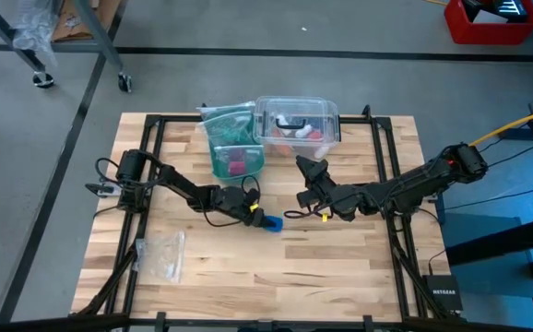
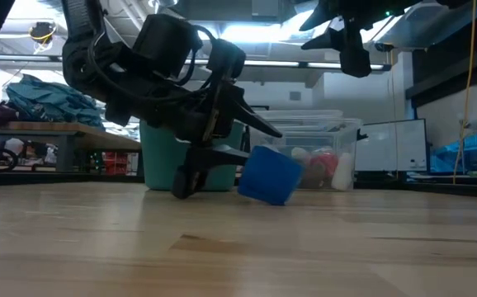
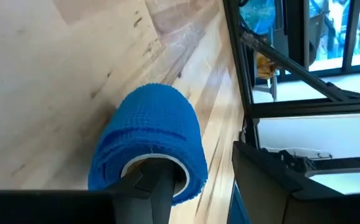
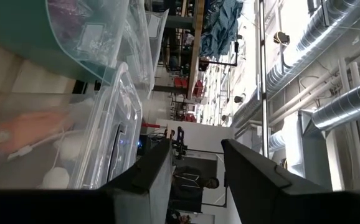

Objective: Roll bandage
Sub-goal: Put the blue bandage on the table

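The bandage (image 1: 272, 223) is a bright blue roll with a hollow white core, lying near the table's middle. In the low view the bandage (image 2: 270, 175) is tilted, its lower edge on the wood. My left gripper (image 3: 198, 158) reaches it from the table's left and stands open: one finger is in the core, while the other finger (image 3: 273, 180) stands beside the roll, apart from it. My right gripper (image 1: 306, 184) hangs open above the table to the right of the roll, with nothing between its fingers (image 4: 242, 158). My left gripper has one finger (image 3: 150, 186) stuck into the roll's hollow core (image 3: 167, 163) at the end facing the arm; the other finger stays outside and clear. The finger comes nearly level from the table's left, along the roll's axis. The roll sits tilted, its lower edge (image 2: 276, 200) on the table.
A clear plastic box (image 1: 296, 124) with white and pink-red items stands at the far middle, with a teal bin holding clear zip bags (image 1: 232, 143) left of it. A crumpled clear bag (image 1: 160, 254) lies near the left front. Black frame rails (image 1: 384, 166) run along the table's sides.
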You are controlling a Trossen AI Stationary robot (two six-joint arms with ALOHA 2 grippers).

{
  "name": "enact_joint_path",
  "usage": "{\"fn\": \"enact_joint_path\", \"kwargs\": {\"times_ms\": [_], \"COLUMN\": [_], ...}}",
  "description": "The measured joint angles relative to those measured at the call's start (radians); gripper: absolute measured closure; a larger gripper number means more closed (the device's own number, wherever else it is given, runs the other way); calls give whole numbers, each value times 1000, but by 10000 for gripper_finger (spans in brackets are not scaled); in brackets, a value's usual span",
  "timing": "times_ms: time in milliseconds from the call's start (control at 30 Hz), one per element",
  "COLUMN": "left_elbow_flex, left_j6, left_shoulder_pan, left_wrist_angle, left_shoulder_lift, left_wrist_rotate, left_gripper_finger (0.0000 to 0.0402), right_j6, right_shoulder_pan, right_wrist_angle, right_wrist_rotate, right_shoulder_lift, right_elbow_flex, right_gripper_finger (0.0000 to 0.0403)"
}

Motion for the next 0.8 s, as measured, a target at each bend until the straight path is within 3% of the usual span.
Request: {"fn": "enact_joint_path", "kwargs": {"times_ms": [367,633,733,800], "left_elbow_flex": [1,-1,0,0], "left_j6": [-20,-3,-49,1], "left_shoulder_pan": [74,94,96,95], "left_wrist_angle": [-54,-20,-52,-68], "left_shoulder_lift": [-3,0,0,-1], "left_wrist_rotate": [2,192,196,218], "left_gripper_finger": [254,254,254,254], "right_j6": [0,0,0,0], "right_shoulder_pan": [0,0,0,0], "right_wrist_angle": [-36,-46,-47,-53], "right_wrist_rotate": [0,0,1,0], "right_shoulder_lift": [0,0,0,0], "right_elbow_flex": [0,0,0,0], "right_gripper_finger": [256,256,256,256]}}
